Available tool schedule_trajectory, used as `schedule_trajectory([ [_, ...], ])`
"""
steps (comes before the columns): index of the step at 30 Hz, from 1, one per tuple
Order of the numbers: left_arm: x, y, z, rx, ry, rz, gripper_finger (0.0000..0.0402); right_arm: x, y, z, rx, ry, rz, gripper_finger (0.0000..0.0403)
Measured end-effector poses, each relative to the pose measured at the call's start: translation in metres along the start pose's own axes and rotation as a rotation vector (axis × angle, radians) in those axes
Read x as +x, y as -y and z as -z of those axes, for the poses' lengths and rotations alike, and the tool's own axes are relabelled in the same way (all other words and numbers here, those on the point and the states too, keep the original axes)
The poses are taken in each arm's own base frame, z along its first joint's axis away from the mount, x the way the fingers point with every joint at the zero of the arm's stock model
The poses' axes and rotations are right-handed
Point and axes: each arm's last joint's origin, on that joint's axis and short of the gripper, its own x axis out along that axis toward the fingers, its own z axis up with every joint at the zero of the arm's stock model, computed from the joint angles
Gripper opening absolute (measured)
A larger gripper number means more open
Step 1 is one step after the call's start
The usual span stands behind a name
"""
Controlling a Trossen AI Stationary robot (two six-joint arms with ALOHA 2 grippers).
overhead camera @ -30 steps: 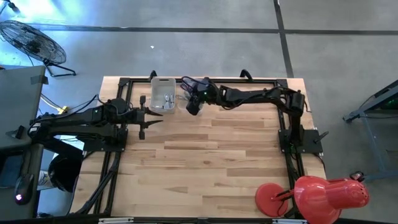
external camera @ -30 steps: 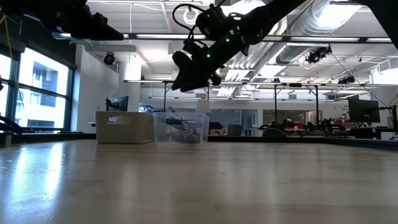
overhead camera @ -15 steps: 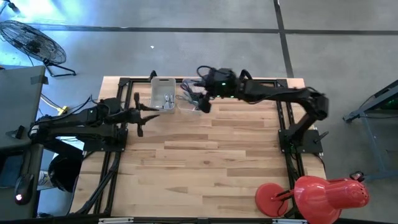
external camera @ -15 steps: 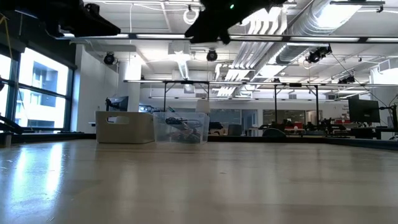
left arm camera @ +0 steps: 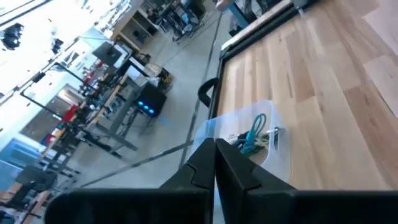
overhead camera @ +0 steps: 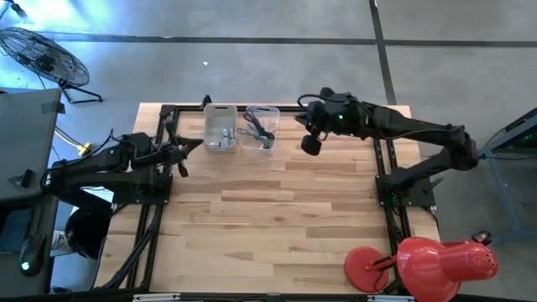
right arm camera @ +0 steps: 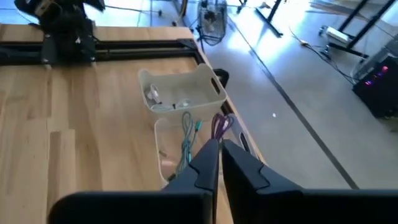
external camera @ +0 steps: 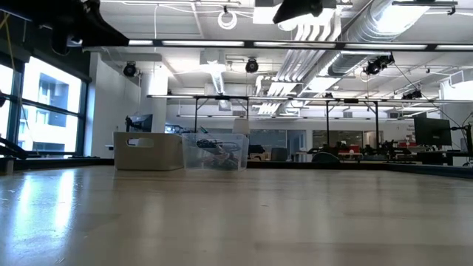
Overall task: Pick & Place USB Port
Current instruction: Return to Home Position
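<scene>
At the table's far edge stand two bins side by side. The white bin (overhead camera: pixel 220 128) (right arm camera: pixel 180 90) holds small silvery parts (right arm camera: pixel 153 94), and I cannot tell a USB port apart among them. The clear bin (overhead camera: pixel 261 128) (left arm camera: pixel 252 134) holds loose cables. My left gripper (overhead camera: pixel 189 149) (left arm camera: pixel 214 155) hangs shut and empty to the left of the white bin. My right gripper (overhead camera: pixel 310 144) (right arm camera: pixel 219 152) hangs shut and empty above the table, to the right of the clear bin. In the low view both bins (external camera: pixel 181 151) rest on their bases on the tabletop.
A black frame (overhead camera: pixel 168 111) runs along the table's far edge and both sides, where the arms are mounted. A red lamp (overhead camera: pixel 436 262) sits at the near right corner. Bare wood (overhead camera: pixel 277 210) spans the middle and near part of the table.
My right gripper has drawn back from over the bins toward the table's right edge and risen, and it has shut. My left gripper has pulled back toward the table's left edge and has shut. The bins have stayed in place.
</scene>
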Motion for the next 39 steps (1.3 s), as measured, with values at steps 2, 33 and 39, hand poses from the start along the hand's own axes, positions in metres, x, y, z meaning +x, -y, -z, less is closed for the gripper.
schedule_trajectory([
  [2,-0.004,-0.004,-0.003,-0.005,0.013,-0.012,0.0006,-0.008,-0.001,0.002,-0.011,-0.018,0.003,0.0008],
  [33,-0.068,-0.065,-0.033,-0.12,-0.023,-0.15,0.0,-0.204,0.04,0.115,0.335,0.206,0.052,0.0],
  [39,-0.067,-0.064,-0.033,-0.17,-0.003,-0.125,0.0,-0.194,0.03,0.156,0.357,0.468,-0.139,0.0],
])
